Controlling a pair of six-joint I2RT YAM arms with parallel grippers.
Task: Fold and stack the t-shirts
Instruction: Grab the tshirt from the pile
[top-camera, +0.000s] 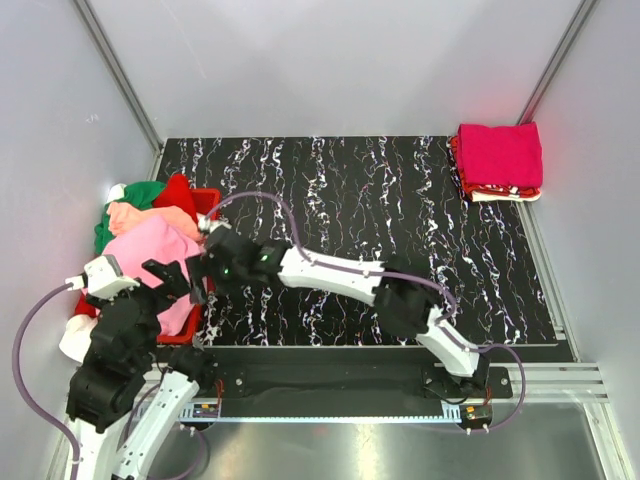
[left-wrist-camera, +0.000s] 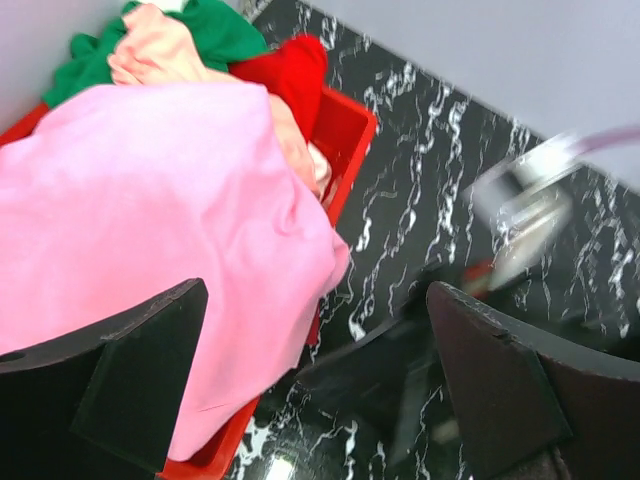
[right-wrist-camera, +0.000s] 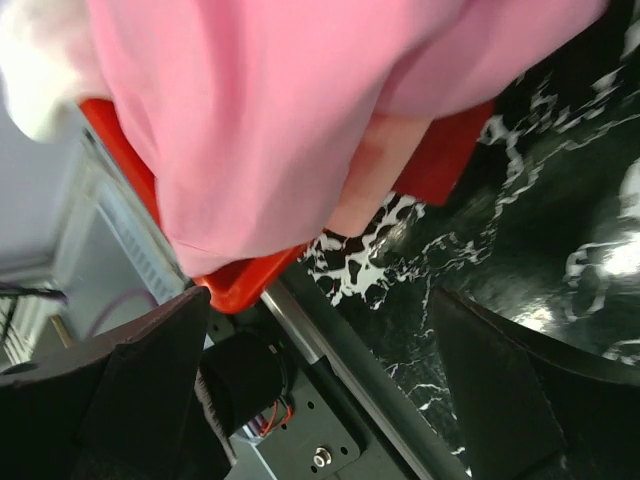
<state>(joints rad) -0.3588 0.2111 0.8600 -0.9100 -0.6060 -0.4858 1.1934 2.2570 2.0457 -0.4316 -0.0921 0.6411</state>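
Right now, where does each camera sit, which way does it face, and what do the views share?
Top external: above and behind the arm bases, facing down on the marbled table; both arms show.
Left wrist: on the left arm, facing the pink t-shirt in the red crate; the open left claw frames it.
Right wrist: on the right arm, facing that shirt draped over the crate's rim; the open right claw shows.
Shared: both wrist views show the pink t-shirt and the crate.

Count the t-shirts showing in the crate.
5: green at the back left, salmon beside it, red at the far side, light pink on top, white spilling over the near left. Others may be hidden underneath.
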